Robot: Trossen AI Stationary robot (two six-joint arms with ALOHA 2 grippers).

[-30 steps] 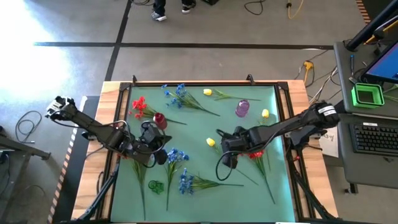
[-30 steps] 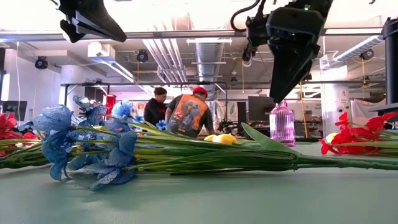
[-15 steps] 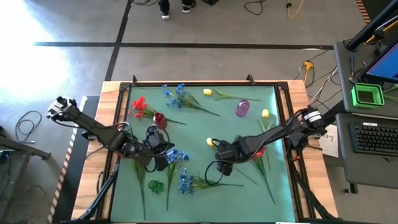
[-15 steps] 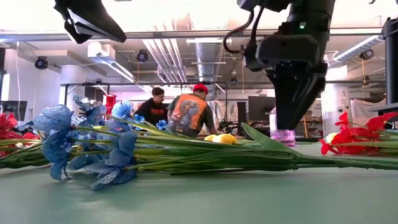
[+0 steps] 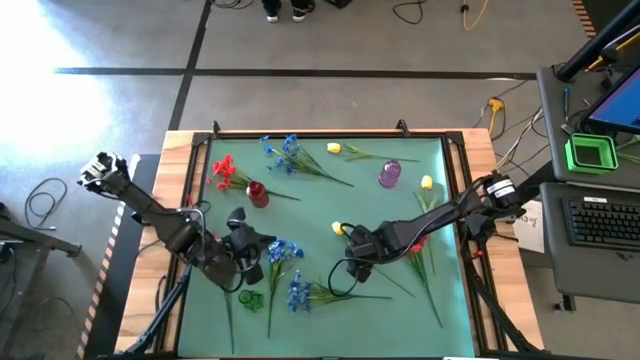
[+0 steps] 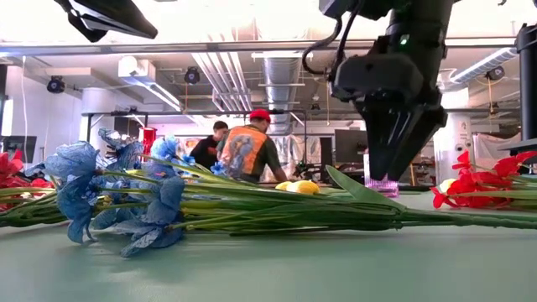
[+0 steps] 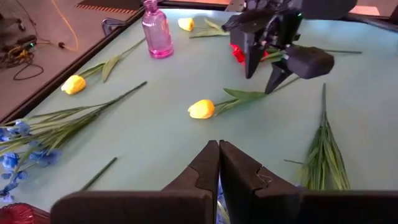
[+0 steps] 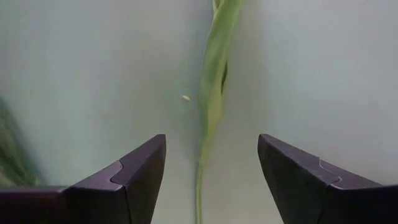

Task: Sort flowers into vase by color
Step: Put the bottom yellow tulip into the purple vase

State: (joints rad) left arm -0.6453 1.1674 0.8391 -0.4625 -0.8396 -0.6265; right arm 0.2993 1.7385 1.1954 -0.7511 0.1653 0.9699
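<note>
Two spread fingers of the right tool (image 8: 211, 180) straddle a yellow tulip's stem (image 8: 211, 106) (ungrasped); left tool (image 7: 218, 163) clenched.

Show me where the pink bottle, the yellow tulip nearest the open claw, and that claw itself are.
pink bottle (image 7: 157, 38): left wrist view, on its glass body.
yellow tulip (image 7: 201, 109): left wrist view, on the yellow bud.
right gripper (image 8: 211, 168): right wrist view, midway between its open fingertips, above the green stem.
</note>
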